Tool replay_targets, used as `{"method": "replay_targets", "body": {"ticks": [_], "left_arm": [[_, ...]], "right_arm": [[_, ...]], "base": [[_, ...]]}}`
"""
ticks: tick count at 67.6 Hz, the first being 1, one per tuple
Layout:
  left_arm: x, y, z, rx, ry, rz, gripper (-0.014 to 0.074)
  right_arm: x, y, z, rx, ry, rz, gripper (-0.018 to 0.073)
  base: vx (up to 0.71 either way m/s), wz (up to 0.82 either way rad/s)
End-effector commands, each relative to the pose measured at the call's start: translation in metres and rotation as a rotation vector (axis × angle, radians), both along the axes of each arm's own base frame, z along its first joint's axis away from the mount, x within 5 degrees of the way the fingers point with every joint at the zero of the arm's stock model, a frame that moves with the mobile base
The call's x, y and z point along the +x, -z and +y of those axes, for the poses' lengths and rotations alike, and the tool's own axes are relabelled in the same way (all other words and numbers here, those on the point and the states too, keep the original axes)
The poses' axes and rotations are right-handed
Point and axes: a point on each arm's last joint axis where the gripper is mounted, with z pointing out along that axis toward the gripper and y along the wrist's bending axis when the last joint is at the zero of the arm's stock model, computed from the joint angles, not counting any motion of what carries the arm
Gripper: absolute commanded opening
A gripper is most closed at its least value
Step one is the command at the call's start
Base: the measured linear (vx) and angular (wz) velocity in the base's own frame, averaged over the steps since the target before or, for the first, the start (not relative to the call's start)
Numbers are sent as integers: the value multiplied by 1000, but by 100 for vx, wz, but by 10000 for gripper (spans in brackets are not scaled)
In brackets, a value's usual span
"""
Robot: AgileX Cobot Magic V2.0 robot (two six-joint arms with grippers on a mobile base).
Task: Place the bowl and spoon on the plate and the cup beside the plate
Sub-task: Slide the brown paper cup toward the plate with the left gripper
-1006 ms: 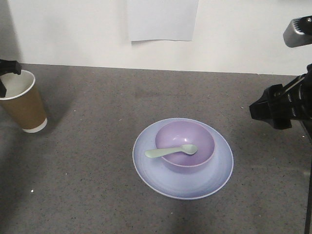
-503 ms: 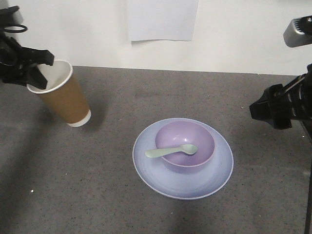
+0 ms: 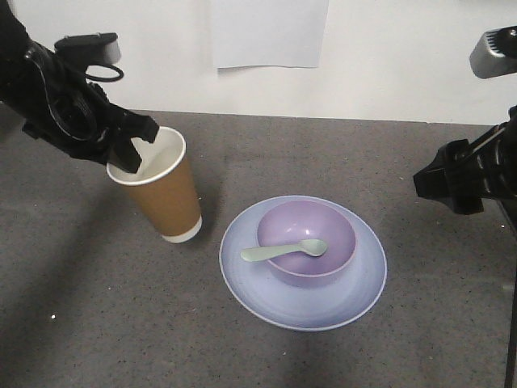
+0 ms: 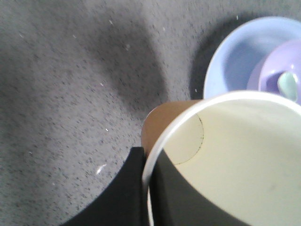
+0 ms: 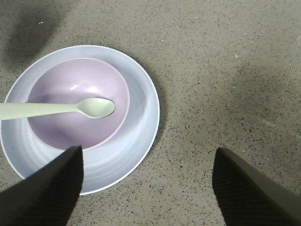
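The brown paper cup hangs tilted just left of the pale blue plate, its base low over the table. My left gripper is shut on the cup's rim, one finger inside and one outside; the left wrist view shows the cup pinched this way by the gripper. The lavender bowl sits on the plate with the mint spoon lying across it. My right gripper is at the right, open; in its wrist view the gripper stands beside the plate, bowl and spoon.
A grey speckled table meets a white wall at the back. A white paper sheet hangs on that wall. A camera housing shows at the top right.
My left gripper has carried the cup from the far left edge rightward and toward the front, up to the plate's left side. The right arm, plate, bowl and spoon have not moved.
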Motion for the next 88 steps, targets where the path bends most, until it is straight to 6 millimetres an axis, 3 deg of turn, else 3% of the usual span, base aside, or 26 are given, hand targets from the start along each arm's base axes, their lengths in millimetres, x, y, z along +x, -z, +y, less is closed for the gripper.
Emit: {"method": "replay_targets", "body": {"ticks": [1,34,58,66,88], "left_arm": [[-8,-11,-5,-37,-5,-70,-8],[-8,19,-6,-27,-20,-32,-8],[-10,20,-6,-23,-16,-19,30],[-10,20,-6,-23,-16,-19,94],[-9,19,-6,-25,-18,-27,380]], "right_arm": [[-2,-15,-2,22,3,-95,557],[-2,-15,-2,22,3,-95,557],[-1,-16,-2,23,3,-96,557],[-1,-16,-2,23,3,-96,557],[-2,-15,-2,22,3,-94,557]], "base": [[0,0],[0,0],[0,0],[0,0],[0,0]]}}
